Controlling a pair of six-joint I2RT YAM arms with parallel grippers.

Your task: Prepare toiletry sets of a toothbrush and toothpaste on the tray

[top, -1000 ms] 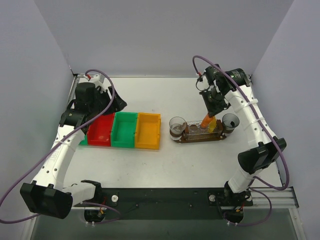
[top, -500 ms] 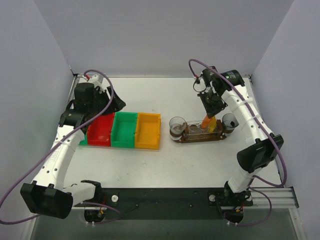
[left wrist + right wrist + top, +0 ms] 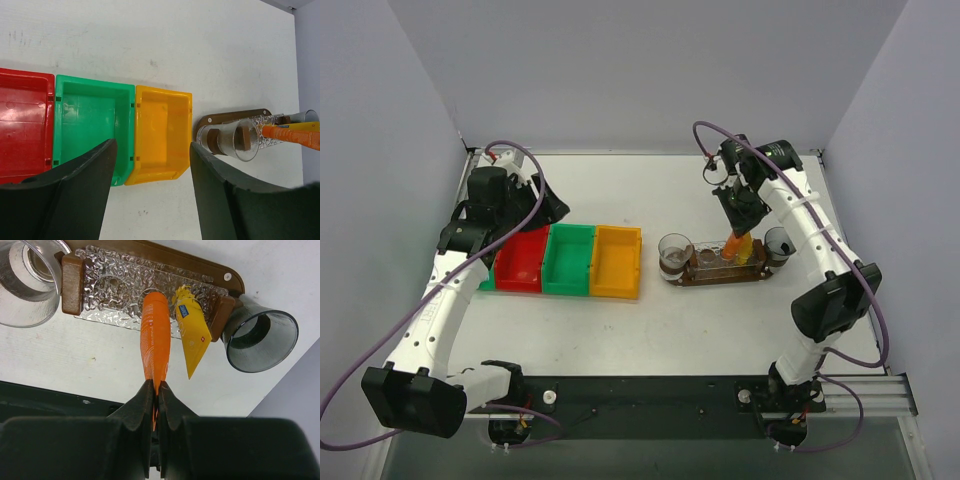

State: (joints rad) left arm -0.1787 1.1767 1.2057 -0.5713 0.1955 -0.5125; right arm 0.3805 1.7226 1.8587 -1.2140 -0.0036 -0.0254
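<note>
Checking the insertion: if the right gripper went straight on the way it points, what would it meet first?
The right gripper is shut on the orange tube, so that tube probably meets the clear textured holder on the tray first, beside the yellow tube; depth unclear.

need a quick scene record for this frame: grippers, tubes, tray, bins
right gripper: shut on flat end of orange tube
orange tube: cap end at holder, beside yellow tube
yellow tube: standing in holder, not gripped
tray: clear cup at one end, dark cup at the other
left gripper: open, above bins, holding nothing
red bin, green bin, yellow bin: nothing seen inside
toothbrushes: none visible
</note>
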